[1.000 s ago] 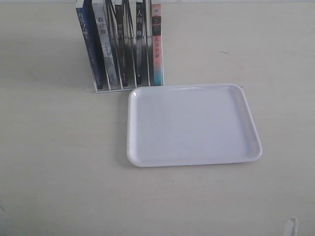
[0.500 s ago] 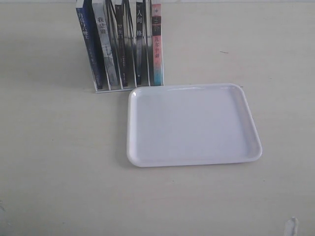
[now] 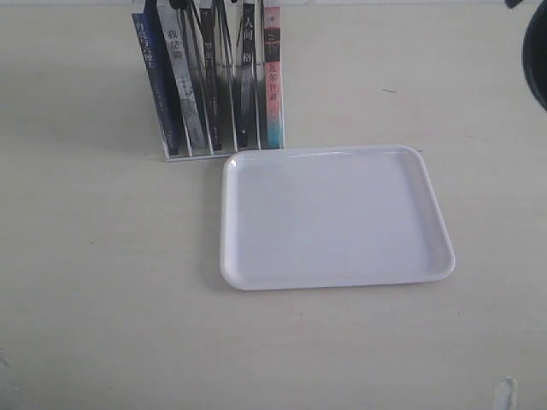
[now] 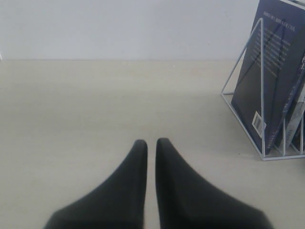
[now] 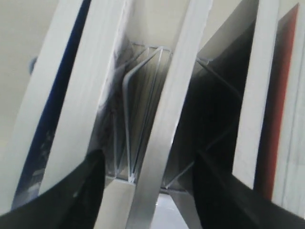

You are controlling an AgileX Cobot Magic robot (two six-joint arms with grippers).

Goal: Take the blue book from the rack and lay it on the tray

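The white wire rack point(image 3: 184, 155) stands at the back left with several upright books. The blue book point(image 3: 154, 77) is leftmost in it; the left wrist view shows its purplish back point(image 4: 267, 71) behind the rack's wires point(image 4: 261, 95). The white tray point(image 3: 226, 213) lies bare in the middle. My right gripper point(image 5: 150, 191) looks down into the rack point(image 5: 126, 119), open, with a middle book's page edge point(image 5: 167, 119) between its fingers. The blue cover point(image 5: 59, 105) lies outside one finger. My left gripper point(image 4: 151, 142) is shut on nothing, held back out of the exterior view.
A dark part of the right arm point(image 3: 536, 51) shows at the top right edge of the exterior view. A book with a pink-and-teal spine point(image 3: 272, 77) stands at the rack's right end, close to the tray's back rim. The table is pale beige.
The tops of the middle books in the rack have shifted slightly. A dark part of the right arm has come into the top right corner. The tray has not moved.
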